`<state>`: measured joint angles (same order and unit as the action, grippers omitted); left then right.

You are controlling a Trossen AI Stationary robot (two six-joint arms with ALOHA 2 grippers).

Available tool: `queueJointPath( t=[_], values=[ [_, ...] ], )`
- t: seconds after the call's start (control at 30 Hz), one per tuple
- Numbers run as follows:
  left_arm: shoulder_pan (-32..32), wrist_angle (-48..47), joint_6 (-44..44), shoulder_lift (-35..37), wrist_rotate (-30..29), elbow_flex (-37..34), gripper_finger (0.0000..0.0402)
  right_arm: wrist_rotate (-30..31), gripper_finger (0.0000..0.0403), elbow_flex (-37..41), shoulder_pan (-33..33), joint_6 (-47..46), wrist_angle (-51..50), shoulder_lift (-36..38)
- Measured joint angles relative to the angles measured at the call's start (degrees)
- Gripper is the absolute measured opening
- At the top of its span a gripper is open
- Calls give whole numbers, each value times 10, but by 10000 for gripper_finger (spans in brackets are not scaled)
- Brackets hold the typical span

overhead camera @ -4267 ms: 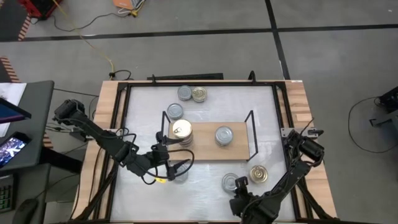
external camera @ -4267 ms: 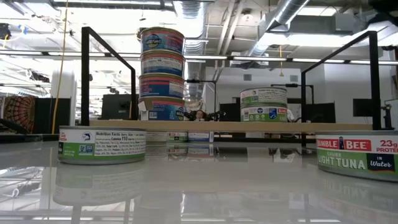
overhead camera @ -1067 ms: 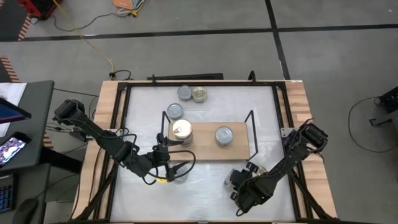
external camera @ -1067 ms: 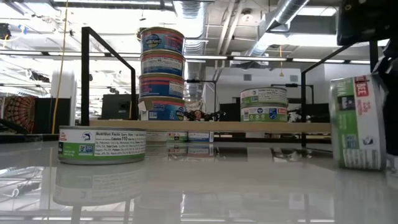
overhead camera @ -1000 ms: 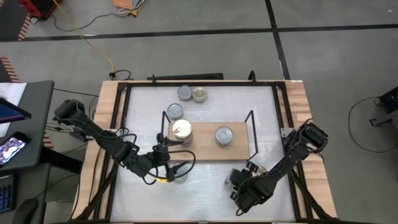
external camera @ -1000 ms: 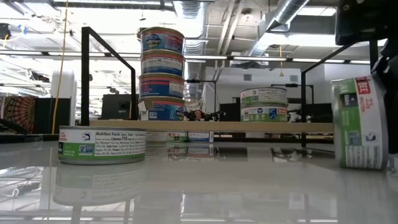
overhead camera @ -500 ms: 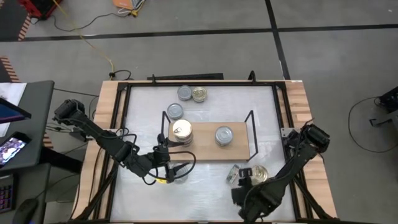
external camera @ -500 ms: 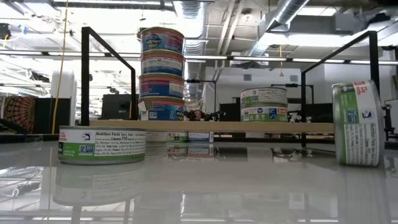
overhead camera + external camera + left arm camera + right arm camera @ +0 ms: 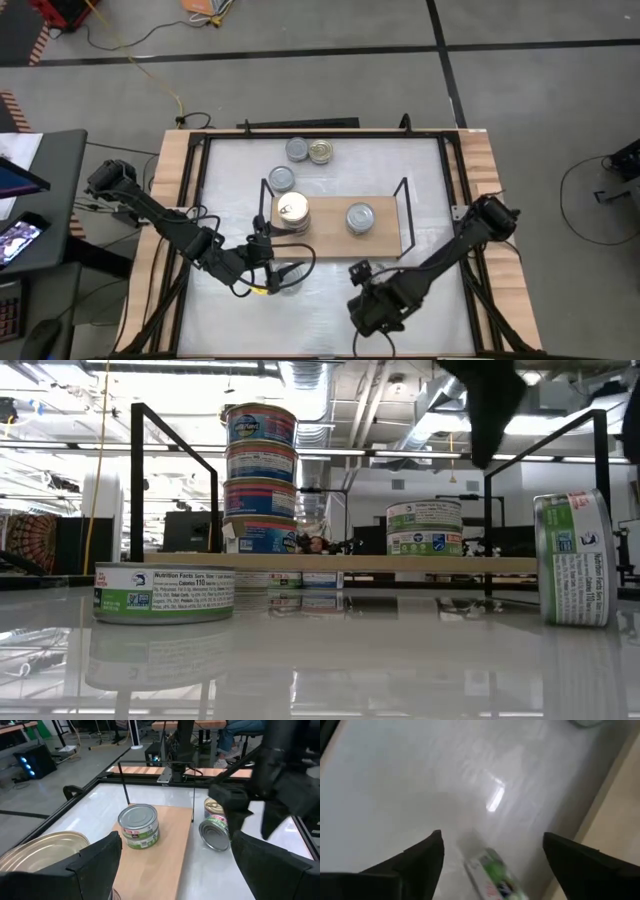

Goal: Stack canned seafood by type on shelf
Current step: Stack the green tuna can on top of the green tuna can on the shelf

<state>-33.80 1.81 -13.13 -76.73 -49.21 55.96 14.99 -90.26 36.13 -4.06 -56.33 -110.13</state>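
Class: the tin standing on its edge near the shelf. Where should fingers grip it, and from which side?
Probably from above, fingers on the two flat faces of the tin: it stands on its curved rim and could roll.

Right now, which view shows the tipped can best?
Low view: the tipped can stands on its rim, label side-on. Left wrist view shows it smaller, lid-on. Right wrist view: a blurred green edge. High view: the right arm covers it.
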Motion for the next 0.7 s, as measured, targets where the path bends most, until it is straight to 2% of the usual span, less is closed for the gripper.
queueJointPath(
  t=[0.23,0.5,0.7],
  values=[
    [0,-27,-2,0,25,0,361,-77,372,0,-39,37,-46,-3],
    [0,-55,-28,0,25,0,361,-78,356,0,-47,123,-71,-20],
    [-6,-62,-41,0,35,0,361,-76,305,0,-52,136,-99,-36]
  ],
)
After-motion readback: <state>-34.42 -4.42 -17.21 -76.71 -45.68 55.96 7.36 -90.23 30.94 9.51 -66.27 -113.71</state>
